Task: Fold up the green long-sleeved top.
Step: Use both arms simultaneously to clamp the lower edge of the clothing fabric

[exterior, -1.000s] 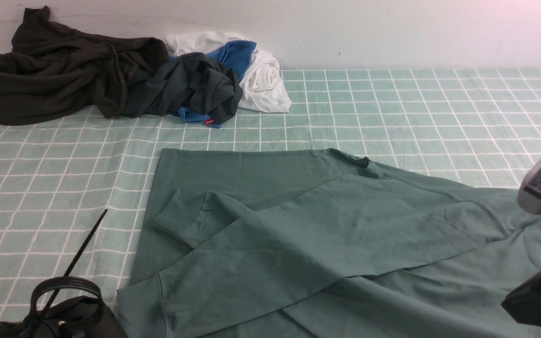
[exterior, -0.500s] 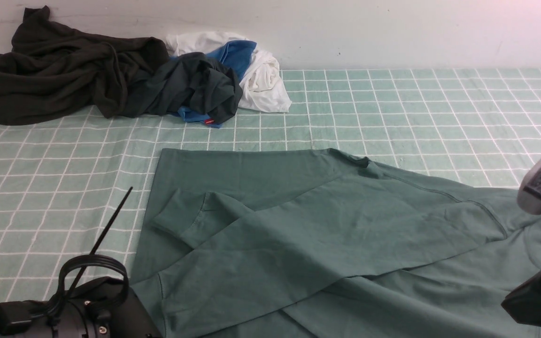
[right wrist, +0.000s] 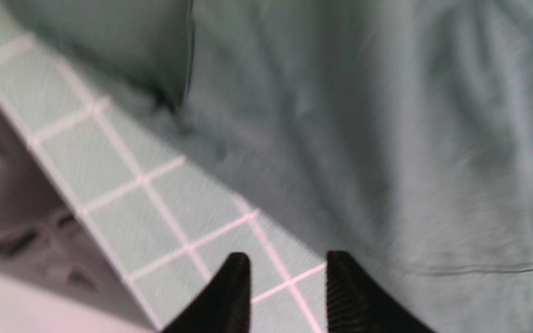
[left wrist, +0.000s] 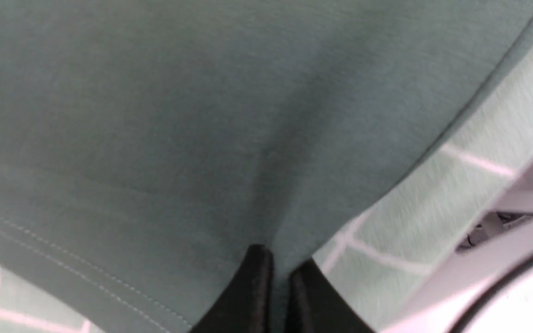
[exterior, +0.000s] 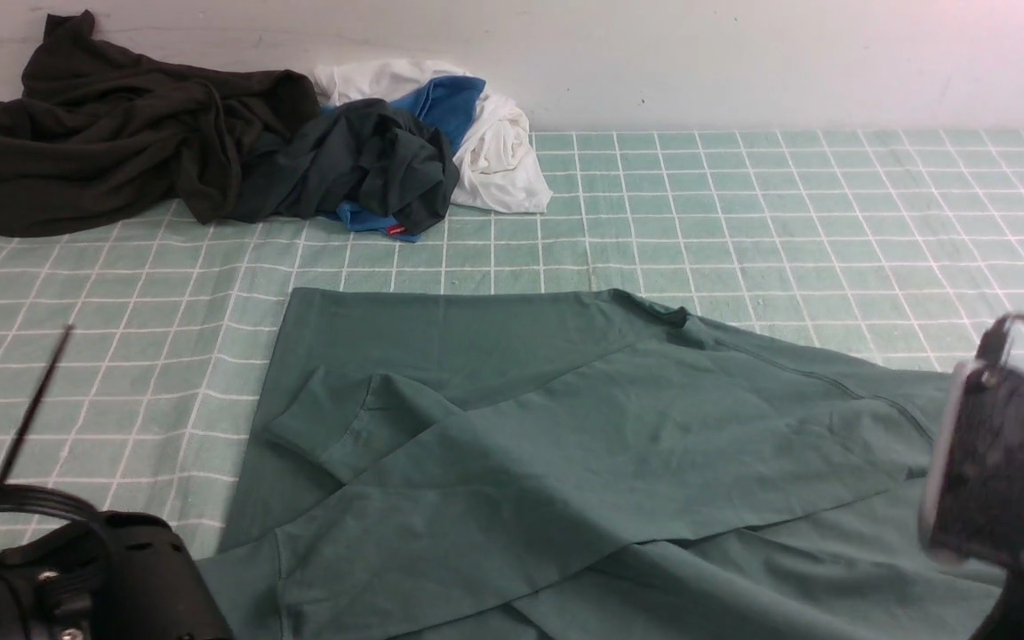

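The green long-sleeved top lies spread across the near half of the table, one sleeve folded over the body with its cuff pointing left. In the left wrist view my left gripper is shut on the top near a stitched hem corner, with fabric pinched between the jaws. My left arm sits at the garment's near left corner. My right gripper stands open over the checked cloth beside the top's edge, holding nothing. The right arm hangs at the garment's right side.
A blackish-brown garment, a very dark green one and blue and white clothes are piled at the back left against the wall. The green checked tablecloth covers the table. Its near edge shows in the right wrist view.
My left gripper has shut on the top's near left corner and the top has slid slightly left and toward me. My right gripper has opened and its arm has shifted.
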`<state>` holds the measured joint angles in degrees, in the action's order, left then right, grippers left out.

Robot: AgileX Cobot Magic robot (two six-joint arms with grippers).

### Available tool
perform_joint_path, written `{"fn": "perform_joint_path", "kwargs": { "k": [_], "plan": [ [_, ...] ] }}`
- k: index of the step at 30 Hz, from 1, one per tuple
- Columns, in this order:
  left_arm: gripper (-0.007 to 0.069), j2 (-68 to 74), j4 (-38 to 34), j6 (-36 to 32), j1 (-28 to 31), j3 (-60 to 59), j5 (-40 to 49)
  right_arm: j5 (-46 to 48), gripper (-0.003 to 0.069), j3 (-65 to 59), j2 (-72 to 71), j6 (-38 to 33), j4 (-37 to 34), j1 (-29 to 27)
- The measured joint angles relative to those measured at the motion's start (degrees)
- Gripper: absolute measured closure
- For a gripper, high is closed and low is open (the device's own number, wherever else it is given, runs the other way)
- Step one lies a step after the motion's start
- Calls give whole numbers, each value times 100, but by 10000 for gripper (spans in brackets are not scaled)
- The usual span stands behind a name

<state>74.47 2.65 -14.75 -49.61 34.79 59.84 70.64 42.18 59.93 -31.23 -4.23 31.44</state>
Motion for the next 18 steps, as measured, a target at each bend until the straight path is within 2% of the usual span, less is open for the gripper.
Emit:
{"fn": "perform_joint_path", "kwargs": {
  "k": [2,3,4,7,8,9,12,18],
  "plan": [
    [618,-194,0,0,0,0,123,-200,337,-469,14,-498,6,0],
    [618,-208,0,0,0,0,123,-231,337,-469,15,-543,6,0],
    [618,-274,0,0,0,0,159,-488,287,-777,28,-816,62,0],
    [618,-303,0,0,0,0,185,-1284,233,-1458,60,-1119,423,0],
    [618,-303,0,0,0,0,185,-1284,232,-1493,60,-1120,423,0],
    [618,-303,0,0,0,0,185,-1712,225,-1745,60,-1139,742,0],
    [618,-303,0,0,0,0,185,-2277,220,-2023,86,-944,1396,0],
    [618,-303,0,0,0,0,154,-2844,220,-2066,463,188,2530,0]
  ]
}}
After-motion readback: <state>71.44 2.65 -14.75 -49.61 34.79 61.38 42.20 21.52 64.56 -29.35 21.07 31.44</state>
